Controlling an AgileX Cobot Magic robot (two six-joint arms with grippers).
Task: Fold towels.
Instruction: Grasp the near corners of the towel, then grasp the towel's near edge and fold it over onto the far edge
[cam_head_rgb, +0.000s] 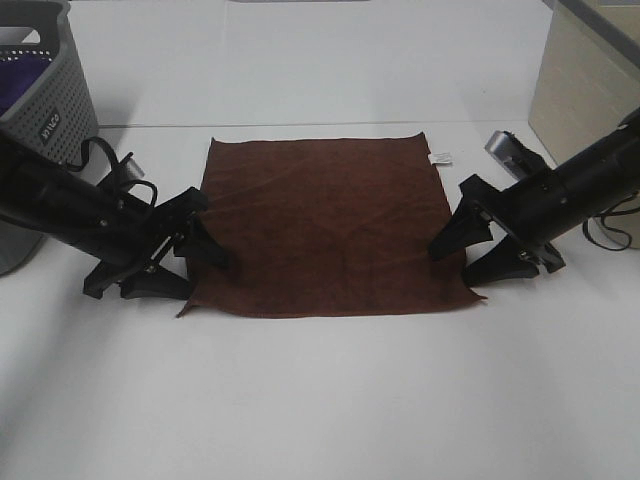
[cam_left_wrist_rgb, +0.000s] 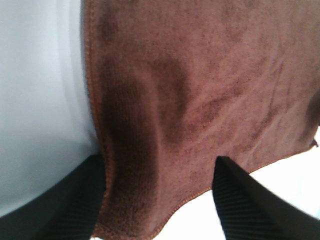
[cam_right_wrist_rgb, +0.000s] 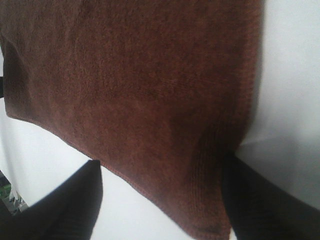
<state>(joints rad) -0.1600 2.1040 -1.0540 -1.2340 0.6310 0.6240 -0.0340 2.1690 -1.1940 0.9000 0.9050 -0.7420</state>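
Left arm (cam_head_rgb: 60, 215): black; enters from the left edge of the high view; slopes down toward the middle; wrist held low
Left gripper (cam_head_rgb: 205, 275): jaws spread wide; tips aimed inward and down; in the wrist view its two dark ribbed fingers (cam_left_wrist_rgb: 75, 205) stand well apart
Right arm (cam_head_rgb: 590, 180): black; enters from the right edge; slopes down toward the middle, a mirror of the left
Right gripper (cam_head_rgb: 452, 265): jaws spread wide; tips aimed inward and down; in its wrist view both fingers (cam_right_wrist_rgb: 260, 200) stand well apart
Pair: well apart; facing each other
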